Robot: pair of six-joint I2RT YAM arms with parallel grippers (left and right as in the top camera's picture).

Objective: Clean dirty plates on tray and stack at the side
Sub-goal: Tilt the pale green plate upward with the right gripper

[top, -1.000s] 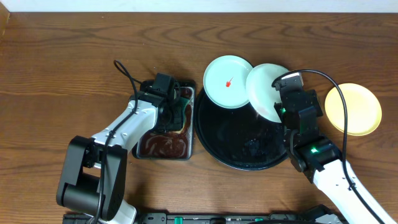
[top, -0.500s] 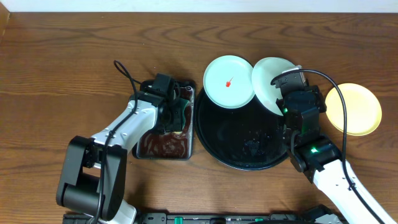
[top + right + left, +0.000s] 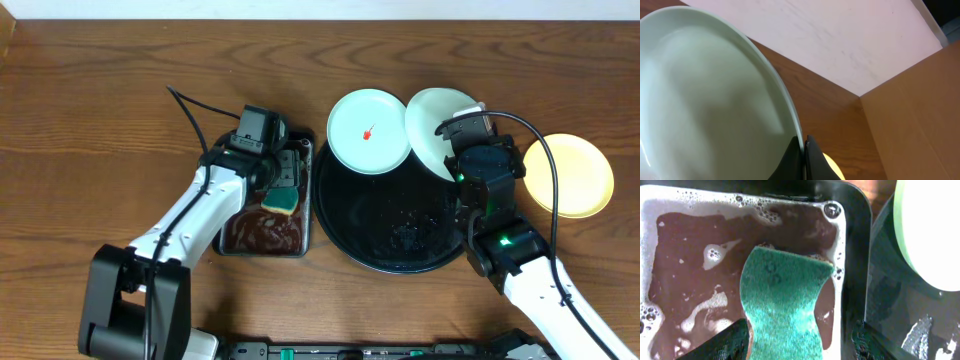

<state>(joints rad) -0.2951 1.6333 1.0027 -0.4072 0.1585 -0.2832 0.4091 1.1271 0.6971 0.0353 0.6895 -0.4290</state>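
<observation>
A pale blue-green plate (image 3: 436,125) hangs tilted over the back right of the black tray (image 3: 385,225), and my right gripper (image 3: 452,152) is shut on its rim. In the right wrist view that plate (image 3: 705,100) fills the left side, its edge pinched by the gripper (image 3: 804,155). A second blue-green plate (image 3: 368,131) with a red speck rests on the tray's back rim. The yellow plate (image 3: 567,175) lies on the table to the right. My left gripper (image 3: 279,172) stands open over a green sponge (image 3: 782,305) lying in the pan.
A rectangular metal pan (image 3: 240,240) of brown foamy liquid sits just left of the tray, with the sponge (image 3: 282,200) at its right side. The pan's wall (image 3: 852,255) nearly touches the tray's rim. A pale wall and a brown board stand behind the table.
My left gripper has opened and let go of the sponge, which now lies in the pan. The right gripper shifted the held plate slightly to the right, then held still.
</observation>
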